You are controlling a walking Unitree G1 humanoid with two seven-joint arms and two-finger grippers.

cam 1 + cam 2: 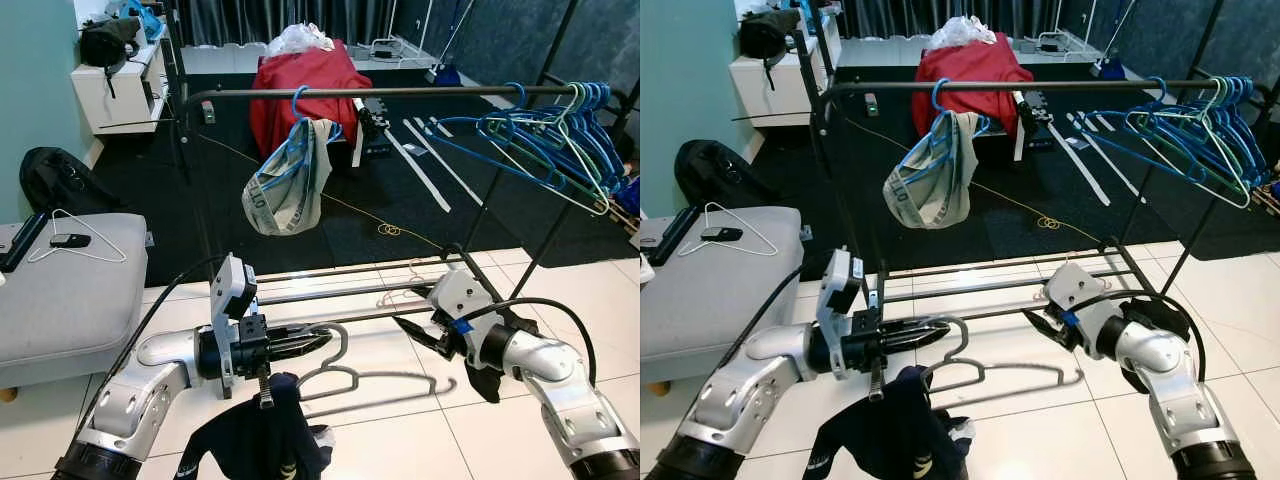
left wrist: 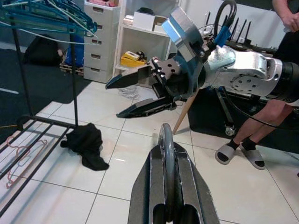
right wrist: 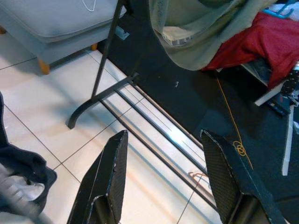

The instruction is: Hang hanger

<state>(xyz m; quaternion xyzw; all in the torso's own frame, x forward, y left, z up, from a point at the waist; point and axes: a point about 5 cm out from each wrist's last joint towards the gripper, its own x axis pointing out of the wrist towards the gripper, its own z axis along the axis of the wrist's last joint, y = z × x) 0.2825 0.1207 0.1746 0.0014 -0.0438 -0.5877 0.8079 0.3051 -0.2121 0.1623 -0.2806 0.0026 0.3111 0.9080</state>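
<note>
1. The left gripper [image 1: 305,345] has its fingers pressed together on the hook of the grey hanger [image 1: 385,378], holding it low in front of the robot, over the tiled floor [image 1: 500,440].
2. A dark garment [image 1: 255,435] hangs from that hanger below the left wrist, so the load is probably soft and lopsided; it looks likely to sway and tip the hanger.
3. The hanger itself appears to be thin, stiff and light. The hook is the sensible hold, but a pinch there may let the hanger swivel.
4. The right gripper [image 1: 425,335] is just beside the hanger's far end, fingers spread apart and holding nothing. It could steady the shoulder bar, judging by its position.
5. Beyond both, the rail [image 1: 400,92] runs across at a higher level, well above the hanger.
6. On the rail are a blue hanger with a pale cloth [image 1: 290,180] and a cluster of bare hangers [image 1: 560,140] at the right end. The stretch between them looks free for the hook.
</note>
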